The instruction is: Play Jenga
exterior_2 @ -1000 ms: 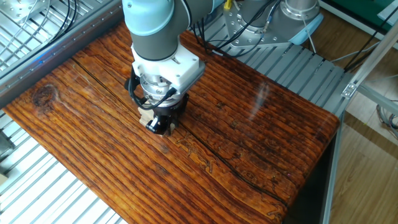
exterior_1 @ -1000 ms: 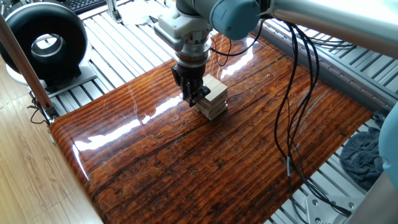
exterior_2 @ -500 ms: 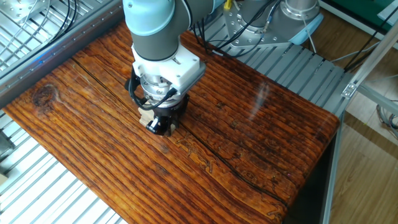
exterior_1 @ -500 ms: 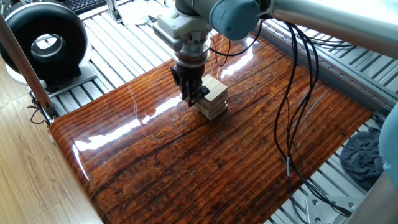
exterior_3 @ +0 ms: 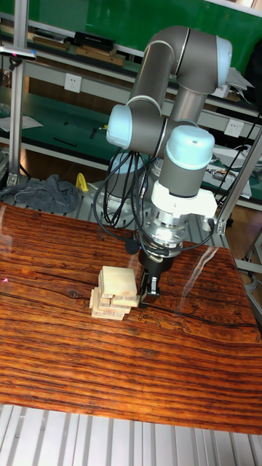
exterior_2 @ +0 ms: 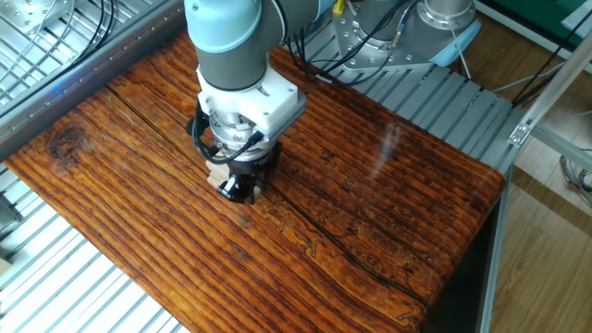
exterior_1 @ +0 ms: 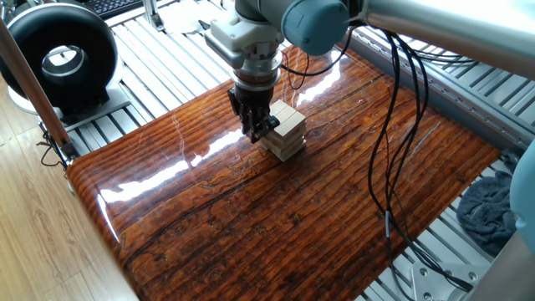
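Observation:
The Jenga tower (exterior_1: 286, 130) of pale wooden blocks stands on the glossy wooden table (exterior_1: 276, 217), with its upper blocks sitting slightly askew (exterior_3: 116, 290). My gripper (exterior_1: 258, 134) points straight down, its tips low against the tower's side. In the tall fixed view the gripper (exterior_3: 149, 293) is just right of the tower, about level with its lower layers. The fingers look nearly shut, and I see a pale block's end between them. In the other fixed view the gripper (exterior_2: 236, 190) hides almost all of the tower; only a pale corner (exterior_2: 215, 174) shows.
A black round fan (exterior_1: 60, 57) stands off the table's far left corner. Grey cloth (exterior_1: 489, 209) lies at the right edge. Black cables (exterior_1: 393, 125) hang from the arm over the table's right half. Metal slats surround the table.
The gripper has crept a few pixels away from the tower's side. The tower looks unchanged.

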Robot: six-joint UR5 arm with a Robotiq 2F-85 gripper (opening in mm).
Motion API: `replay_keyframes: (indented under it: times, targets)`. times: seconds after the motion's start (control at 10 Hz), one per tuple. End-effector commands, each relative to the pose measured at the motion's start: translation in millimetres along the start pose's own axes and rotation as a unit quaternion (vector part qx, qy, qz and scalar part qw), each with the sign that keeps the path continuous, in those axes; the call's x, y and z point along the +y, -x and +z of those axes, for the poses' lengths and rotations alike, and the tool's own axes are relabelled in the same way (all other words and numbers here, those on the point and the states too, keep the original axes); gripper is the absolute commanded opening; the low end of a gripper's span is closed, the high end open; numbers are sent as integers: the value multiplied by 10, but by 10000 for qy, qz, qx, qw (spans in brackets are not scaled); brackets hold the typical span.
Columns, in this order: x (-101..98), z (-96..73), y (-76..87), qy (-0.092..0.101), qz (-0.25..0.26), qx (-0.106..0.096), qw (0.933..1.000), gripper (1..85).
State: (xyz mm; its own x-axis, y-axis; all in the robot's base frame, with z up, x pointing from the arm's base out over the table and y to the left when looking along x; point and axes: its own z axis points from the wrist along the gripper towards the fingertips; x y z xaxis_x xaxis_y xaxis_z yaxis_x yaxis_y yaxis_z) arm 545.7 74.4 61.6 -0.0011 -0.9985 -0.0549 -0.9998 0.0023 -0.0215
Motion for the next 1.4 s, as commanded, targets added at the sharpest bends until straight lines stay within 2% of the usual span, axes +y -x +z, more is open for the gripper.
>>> replay_keyframes:
  times: [0.0,0.8,1.0,1.3]
  targets:
    - [-21,-7,34,-25,38,-77,10000,157]
    - [-39,-7,54,-56,32,-115,9999,147]
    - [-52,-6,41,-79,-7,-92,9999,110]
    - [-70,4,38,-102,-22,-91,9999,103]
